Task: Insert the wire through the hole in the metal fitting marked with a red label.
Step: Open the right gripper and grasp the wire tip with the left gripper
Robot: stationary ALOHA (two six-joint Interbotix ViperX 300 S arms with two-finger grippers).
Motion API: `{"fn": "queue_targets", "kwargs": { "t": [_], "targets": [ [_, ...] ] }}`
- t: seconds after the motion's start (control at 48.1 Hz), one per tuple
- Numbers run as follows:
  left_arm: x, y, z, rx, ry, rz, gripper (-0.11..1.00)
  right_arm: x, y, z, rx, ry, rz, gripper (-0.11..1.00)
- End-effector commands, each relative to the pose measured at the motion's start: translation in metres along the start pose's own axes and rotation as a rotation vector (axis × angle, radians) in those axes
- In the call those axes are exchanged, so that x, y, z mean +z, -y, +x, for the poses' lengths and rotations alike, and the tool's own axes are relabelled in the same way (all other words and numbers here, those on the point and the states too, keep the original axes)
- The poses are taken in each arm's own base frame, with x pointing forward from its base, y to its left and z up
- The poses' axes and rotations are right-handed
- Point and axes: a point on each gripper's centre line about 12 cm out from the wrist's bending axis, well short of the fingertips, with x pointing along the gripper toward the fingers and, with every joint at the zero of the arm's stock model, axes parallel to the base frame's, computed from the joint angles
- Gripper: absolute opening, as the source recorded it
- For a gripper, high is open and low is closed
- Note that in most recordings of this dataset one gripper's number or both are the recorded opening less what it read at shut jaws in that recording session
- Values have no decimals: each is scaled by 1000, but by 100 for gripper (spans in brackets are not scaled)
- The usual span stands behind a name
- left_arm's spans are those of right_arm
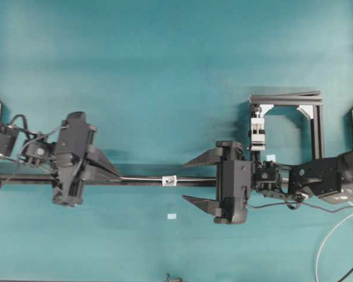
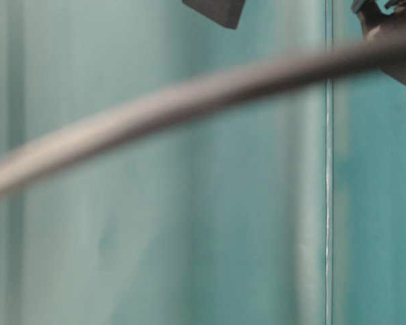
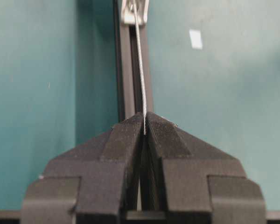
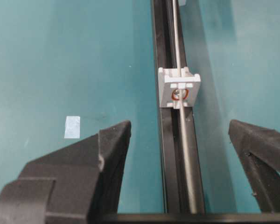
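Observation:
The thin silver wire [image 1: 141,178] lies along the black rail [image 1: 23,180]. My left gripper [image 1: 116,175] is shut on its end; the left wrist view shows the wire [image 3: 141,70] coming out of the closed fingertips [image 3: 144,122] and reaching the metal fitting [image 3: 134,11]. The fitting [image 1: 169,180] is a small white block on the rail. In the right wrist view it [image 4: 178,88] has a red ring round the hole [image 4: 178,94]. The wire [image 4: 185,154] shows on both sides of the hole. My right gripper [image 4: 179,128] is open and straddles the rail, touching nothing.
A black frame [image 1: 285,98] with a white-and-black clamp block [image 1: 257,132] stands at the back right. A white tape scrap [image 1: 172,217] lies on the teal table. A white cable [image 1: 329,235] curves at the bottom right. A blurred cable [image 2: 189,95] blocks the table-level view.

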Motion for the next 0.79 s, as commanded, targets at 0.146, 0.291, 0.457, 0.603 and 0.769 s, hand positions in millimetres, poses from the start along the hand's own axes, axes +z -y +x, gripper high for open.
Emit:
{"fn": "queue_targets", "kwargs": {
  "t": [0.146, 0.291, 0.457, 0.603, 0.769],
  "targets": [
    [-3, 4, -16, -16, -7, -15, -10, 15, -5, -5, 17, 41, 14, 92],
    [-5, 3, -23, -11, -23, -36, -10, 15, -5, -5, 16, 41, 15, 92],
    [-6, 2, -24, -8, -29, -42, -10, 15, -5, -5, 18, 41, 13, 92],
    [-6, 2, -23, -8, -34, -35, -10, 15, -5, -5, 17, 38, 10, 92],
    [-5, 2, -23, -7, -32, -33, -10, 15, -4, -5, 17, 40, 10, 92]
  ]
}}
